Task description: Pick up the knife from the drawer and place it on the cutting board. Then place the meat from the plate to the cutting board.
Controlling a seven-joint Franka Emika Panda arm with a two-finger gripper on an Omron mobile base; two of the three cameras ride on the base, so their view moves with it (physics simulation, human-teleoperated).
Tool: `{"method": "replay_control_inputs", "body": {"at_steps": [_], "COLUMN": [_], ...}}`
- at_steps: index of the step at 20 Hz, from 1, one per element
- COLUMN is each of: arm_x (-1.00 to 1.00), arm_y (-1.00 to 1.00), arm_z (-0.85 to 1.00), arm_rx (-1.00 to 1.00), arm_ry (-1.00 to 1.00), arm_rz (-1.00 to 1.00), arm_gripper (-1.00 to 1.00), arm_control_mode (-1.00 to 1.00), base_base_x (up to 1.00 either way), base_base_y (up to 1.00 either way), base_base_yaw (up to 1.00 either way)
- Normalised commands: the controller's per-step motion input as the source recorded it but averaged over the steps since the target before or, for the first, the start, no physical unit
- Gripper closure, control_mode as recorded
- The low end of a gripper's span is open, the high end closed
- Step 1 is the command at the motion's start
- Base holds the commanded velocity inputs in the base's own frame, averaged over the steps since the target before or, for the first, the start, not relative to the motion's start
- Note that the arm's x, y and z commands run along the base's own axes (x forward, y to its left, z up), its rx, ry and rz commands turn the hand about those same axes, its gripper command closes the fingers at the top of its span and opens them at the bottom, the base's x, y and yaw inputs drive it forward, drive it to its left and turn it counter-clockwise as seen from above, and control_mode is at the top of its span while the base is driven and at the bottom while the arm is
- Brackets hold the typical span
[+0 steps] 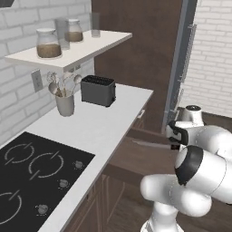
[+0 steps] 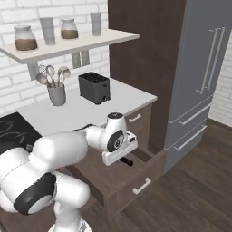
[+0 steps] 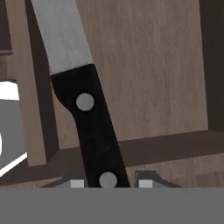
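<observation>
A simulated kitchen is shown, with a white robot arm reaching down into an open drawer below the white table. In the hand view, the knife is seen close up: a black riveted handle running between the two fingertips of the hand, with the silver blade pointing away over the drawer's wooden floor. The fingertips sit just beside the handle on either side, so the hand appears closed on the handle, near its end.

The knife is judged to be stiff, light and slim. The smooth blade would be slippery and sharp, so the matte handle is the sensible place to be held. With the grip near the end, the blade may tip downward when lifted.

On the table, a grey cup holding spoons and ladles stands beside a dark toaster. On the shelf above, two glass jars with brown contents are kept.
</observation>
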Motion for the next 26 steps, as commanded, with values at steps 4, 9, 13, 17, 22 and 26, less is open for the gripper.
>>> {"method": "replay_control_inputs", "body": {"at_steps": [4,9,13,17,22,26], "arm_x": [-0.23,0.00,0.00,0.00,0.00,0.00], "arm_y": [-0.08,0.00,0.00,0.00,0.00,0.00], "arm_z": [0.20,0.00,0.00,0.00,0.00,0.00], "arm_rx": [0.00,0.00,0.00,0.00,0.00,0.00], "arm_ry": [0.00,0.00,0.00,0.00,0.00,0.00], "arm_rz": [-0.02,0.00,0.00,0.00,0.00,0.00], "arm_gripper": [1.00,1.00,1.00,1.00,1.00,1.00], "arm_control_mode": [1.00,1.00,1.00,1.00,1.00,1.00], "base_base_x": [-0.66,-0.85,-0.76,-0.37,-0.21,-0.09], "base_base_y": [-0.21,-0.20,-0.13,-0.04,0.00,0.00], "base_base_yaw": [-0.08,-0.26,-0.45,-0.58,-0.75,-0.87]}}
